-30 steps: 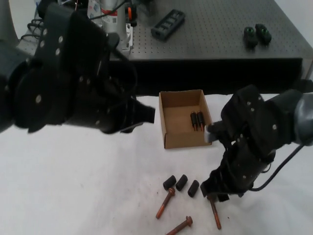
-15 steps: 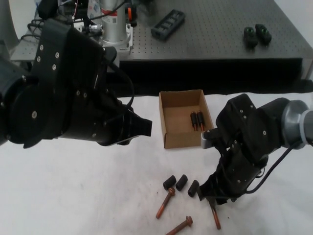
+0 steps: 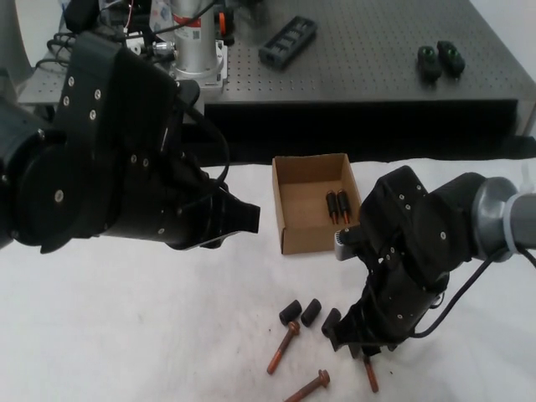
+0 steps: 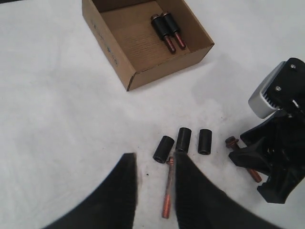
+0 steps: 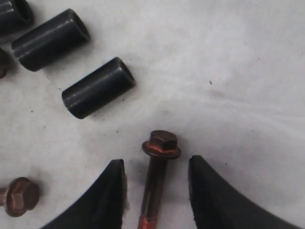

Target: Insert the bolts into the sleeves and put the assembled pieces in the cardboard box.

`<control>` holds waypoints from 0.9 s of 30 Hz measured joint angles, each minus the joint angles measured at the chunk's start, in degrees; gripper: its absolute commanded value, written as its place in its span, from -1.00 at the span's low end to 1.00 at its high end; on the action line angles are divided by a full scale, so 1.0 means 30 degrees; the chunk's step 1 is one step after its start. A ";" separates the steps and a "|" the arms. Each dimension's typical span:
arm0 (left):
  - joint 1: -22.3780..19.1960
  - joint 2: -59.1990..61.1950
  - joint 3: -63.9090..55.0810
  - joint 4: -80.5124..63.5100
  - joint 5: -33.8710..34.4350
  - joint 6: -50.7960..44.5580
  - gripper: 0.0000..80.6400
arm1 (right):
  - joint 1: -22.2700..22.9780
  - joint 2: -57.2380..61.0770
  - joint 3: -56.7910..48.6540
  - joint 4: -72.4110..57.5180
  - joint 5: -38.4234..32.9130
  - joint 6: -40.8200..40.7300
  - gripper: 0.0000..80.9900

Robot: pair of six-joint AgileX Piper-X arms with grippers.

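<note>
Three black sleeves lie in a row on the white cloth, with three copper bolts beside them. My right gripper is low over the cloth and open. Its fingers straddle the shank of one bolt, just below the head, with a gap on each side. The nearest sleeve lies just beyond that bolt's head. My left gripper hangs open higher up, and a second bolt shows between its fingers far below. The cardboard box holds two assembled pieces.
The third bolt lies near the cloth's front edge. Behind the box a dark perforated bench carries a black slotted holder and two small dark parts. The left arm's bulk fills the cloth's left side.
My right gripper has slid left and lower along the bolt toward the sleeves. The left arm shifted slightly, then kept still.
</note>
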 measured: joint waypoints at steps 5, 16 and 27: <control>0.0000 0.0000 0.0000 0.0000 0.0000 0.0000 -0.51 | 0.0000 0.0382 0.0000 -0.0062 -0.0009 0.0137 -0.23; 0.0000 0.0000 0.0000 0.0000 0.0000 0.0000 -0.51 | 0.0000 0.0667 -0.0077 -0.0097 0.0175 0.0287 -0.75; 0.0000 0.0000 0.0000 0.0000 0.1552 0.1748 -0.51 | 0.0000 0.0667 -0.0077 -0.0097 0.0293 0.0257 -0.95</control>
